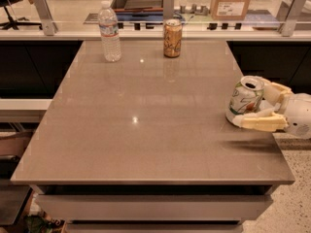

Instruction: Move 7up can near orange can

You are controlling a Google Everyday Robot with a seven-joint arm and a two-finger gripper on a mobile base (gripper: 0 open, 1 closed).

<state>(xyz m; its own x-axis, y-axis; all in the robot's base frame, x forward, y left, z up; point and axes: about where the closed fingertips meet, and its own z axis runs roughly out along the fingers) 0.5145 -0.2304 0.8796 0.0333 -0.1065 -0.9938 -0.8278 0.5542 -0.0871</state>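
Observation:
The 7up can (244, 100), white and green with a silver top, stands upright at the right edge of the grey table (146, 130). My gripper (252, 106) reaches in from the right. Its cream fingers (257, 123) are closing around the can, one in front and low, the other behind it. The orange can (172, 38), orange-brown with pale lettering, stands upright at the table's far edge, well apart from the 7up can.
A clear plastic water bottle (110, 32) stands at the far edge, left of the orange can. Behind the table runs a counter rail with metal posts (168, 6), a cardboard box (232, 1) and a tray. The floor drops off at the right.

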